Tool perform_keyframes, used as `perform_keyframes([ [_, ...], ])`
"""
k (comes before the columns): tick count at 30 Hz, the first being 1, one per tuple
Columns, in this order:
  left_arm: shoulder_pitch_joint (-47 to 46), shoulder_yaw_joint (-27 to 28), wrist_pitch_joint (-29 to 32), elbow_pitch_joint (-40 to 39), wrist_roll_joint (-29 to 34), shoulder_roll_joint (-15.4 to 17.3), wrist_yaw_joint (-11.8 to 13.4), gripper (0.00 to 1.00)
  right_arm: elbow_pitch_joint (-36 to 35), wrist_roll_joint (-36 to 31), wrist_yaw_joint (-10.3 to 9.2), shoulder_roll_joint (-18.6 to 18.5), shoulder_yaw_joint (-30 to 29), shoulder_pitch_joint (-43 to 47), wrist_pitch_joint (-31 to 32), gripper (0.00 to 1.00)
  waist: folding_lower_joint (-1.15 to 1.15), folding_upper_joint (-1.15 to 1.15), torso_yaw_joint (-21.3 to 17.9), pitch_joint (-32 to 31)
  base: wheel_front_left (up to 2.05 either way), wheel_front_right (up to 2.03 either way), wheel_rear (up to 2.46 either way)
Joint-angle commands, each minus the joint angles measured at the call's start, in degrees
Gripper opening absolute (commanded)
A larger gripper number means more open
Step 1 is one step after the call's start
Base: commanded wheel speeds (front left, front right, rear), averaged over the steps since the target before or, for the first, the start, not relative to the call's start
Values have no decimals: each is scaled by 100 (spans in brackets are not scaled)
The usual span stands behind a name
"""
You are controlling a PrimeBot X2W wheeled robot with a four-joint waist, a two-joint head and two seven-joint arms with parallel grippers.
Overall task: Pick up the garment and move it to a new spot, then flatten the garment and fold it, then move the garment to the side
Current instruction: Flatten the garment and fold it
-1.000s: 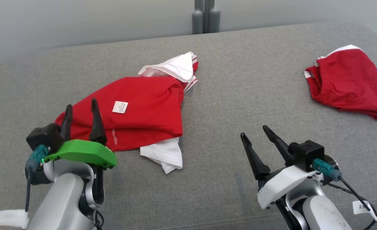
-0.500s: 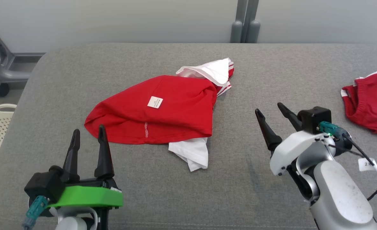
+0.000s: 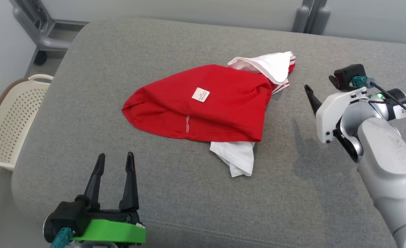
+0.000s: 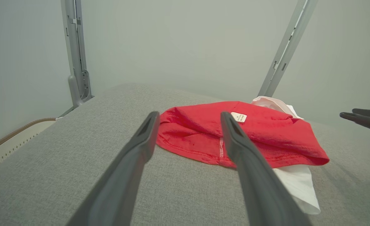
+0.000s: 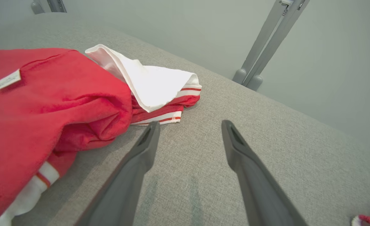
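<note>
The garment (image 3: 203,103) is a crumpled red piece with white parts and a small white label, lying mid-cushion. My left gripper (image 3: 115,156) stands open near the cushion's front edge, short of the garment's left end and apart from it. In the left wrist view its open fingers (image 4: 141,147) frame the garment's red hem (image 4: 266,138). My right gripper (image 3: 318,86) is open to the right of the garment's striped white end (image 3: 275,67). From the right wrist, the gripper (image 5: 190,124) hovers empty beside that end (image 5: 159,88), with its left fingertip close to the striped cuff.
The grey cushion (image 3: 175,199) carries everything. A cream perforated basket (image 3: 13,120) stands on the floor at the left. Grey metal posts (image 3: 309,17) rise behind. A scrap of another red garment (image 5: 368,219) lies far right. The right gripper's fingers (image 4: 362,117) show in the left wrist view.
The camera has swung left. My left gripper has drawn back from over the garment's left end toward the front edge. The right gripper has moved forward toward the striped end. The garment lies unchanged.
</note>
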Motion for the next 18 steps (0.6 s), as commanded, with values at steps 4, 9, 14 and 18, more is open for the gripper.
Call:
perform_keyframes([
  [4,-201,-45,-16,-54,198,-110,-134,100,520,-85,-4,-155,126,-468,-199,100,0,0,547,544,0,0,0],
  [9,-316,-25,-17,-120,265,-186,-191,100,890,-32,-4,-237,306,-790,-309,100,0,0,754,770,0,0,0],
  [14,-366,-12,-17,-93,337,-220,-233,100,1288,172,-4,-157,510,-1043,-430,100,0,0,909,885,0,0,0],
  [18,-358,-12,-17,-66,368,-241,-259,100,1559,293,-4,-136,685,-1191,-480,100,0,0,960,925,0,0,0],
])
